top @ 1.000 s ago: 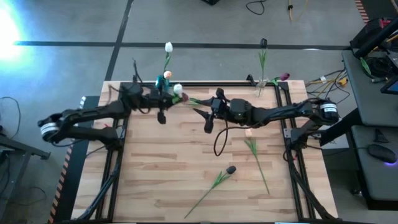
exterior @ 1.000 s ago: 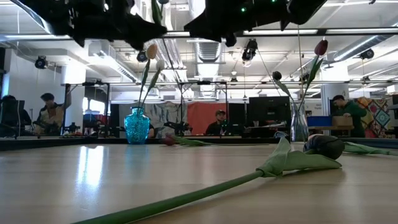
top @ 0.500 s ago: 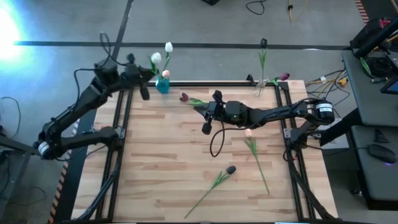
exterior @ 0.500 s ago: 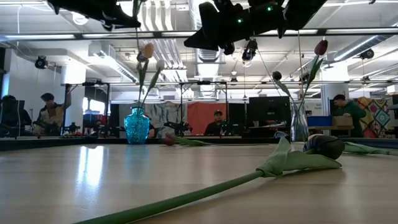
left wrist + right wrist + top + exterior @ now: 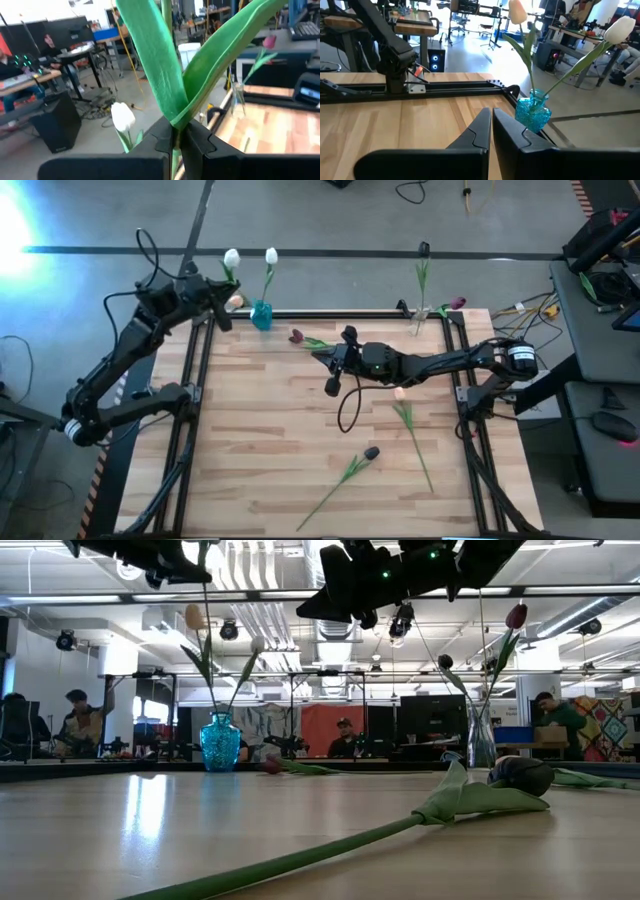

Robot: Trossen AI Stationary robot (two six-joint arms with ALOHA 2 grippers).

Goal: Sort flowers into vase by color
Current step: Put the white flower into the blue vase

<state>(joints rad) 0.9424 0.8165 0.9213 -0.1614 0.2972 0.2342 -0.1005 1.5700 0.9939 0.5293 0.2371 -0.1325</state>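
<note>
- While your left gripper [image 5: 222, 308] sits high at the table's far-left corner, it is clamped on the green stem of a white artificial tulip [image 5: 232, 258], held upright so the stem end points down toward the small blue glass vase [image 5: 261, 314].
- That vase stands at the far edge, just beside the gripper, with another white tulip [image 5: 271, 255] already in it; a peach head [image 5: 517, 11] also shows above it in the right wrist view.
- Your right gripper [image 5: 331, 375] hovers mid-table, fingers nearly together, holding nothing.
- Clear glass vase [image 5: 421, 316] at the far right holds the dark-headed stems [image 5: 423, 268].
- Left to sort: dark pink tulip [image 5: 297, 337] near the far edge, peach tulip [image 5: 400, 393] and dark tulip [image 5: 371, 452] lying toward the near side.
- Room: the table's near half is mostly bare, but the blue vase hugs the black frame rail [image 5: 340, 314], so I judge there's little margin there.
</note>
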